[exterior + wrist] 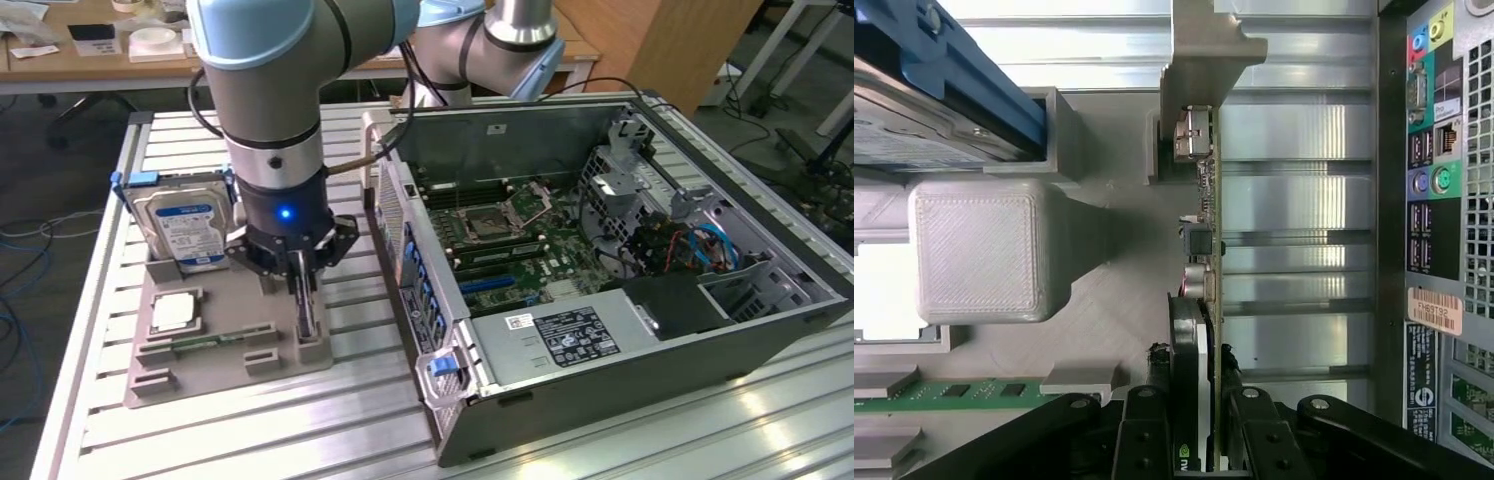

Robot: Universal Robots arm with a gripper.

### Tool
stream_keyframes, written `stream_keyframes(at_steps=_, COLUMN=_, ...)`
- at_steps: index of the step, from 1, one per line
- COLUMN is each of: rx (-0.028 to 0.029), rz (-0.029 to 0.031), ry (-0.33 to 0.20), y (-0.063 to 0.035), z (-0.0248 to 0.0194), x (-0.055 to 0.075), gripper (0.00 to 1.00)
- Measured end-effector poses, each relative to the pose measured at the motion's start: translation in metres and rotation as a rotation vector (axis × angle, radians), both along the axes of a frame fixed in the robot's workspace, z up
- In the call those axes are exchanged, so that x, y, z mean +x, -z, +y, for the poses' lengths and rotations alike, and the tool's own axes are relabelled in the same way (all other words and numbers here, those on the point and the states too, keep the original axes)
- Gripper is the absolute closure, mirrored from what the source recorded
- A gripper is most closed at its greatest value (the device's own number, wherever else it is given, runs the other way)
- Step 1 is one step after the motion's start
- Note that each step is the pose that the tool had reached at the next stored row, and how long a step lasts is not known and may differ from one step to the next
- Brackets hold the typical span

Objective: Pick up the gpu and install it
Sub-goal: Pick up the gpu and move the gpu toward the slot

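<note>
One open PC case [601, 330] sits on the exterior view's right. Grey tray [214, 375] just beside it carries hard drive [187, 225] and gpu [306, 325]. The gpu stands on edge in its tray slot, gripper [1200, 362] clamped across it.

Grey tubes with pale blue joint caps are seen on the arm [274, 100]; a blue light [283, 212] is lit on its black wrist, a black cable [363, 163] is run alongside, and the pincer [302, 285] is black.
</note>
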State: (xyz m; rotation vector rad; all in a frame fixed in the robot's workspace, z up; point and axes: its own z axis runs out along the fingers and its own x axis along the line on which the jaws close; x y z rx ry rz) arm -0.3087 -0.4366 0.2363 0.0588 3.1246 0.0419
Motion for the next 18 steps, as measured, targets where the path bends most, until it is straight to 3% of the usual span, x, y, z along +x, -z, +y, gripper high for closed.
stream_keyframes(at_steps=18, rx=0.0001, rz=-0.0001, ry=0.000, y=-0.0089, z=0.0000, x=0.0000, gripper=0.72)
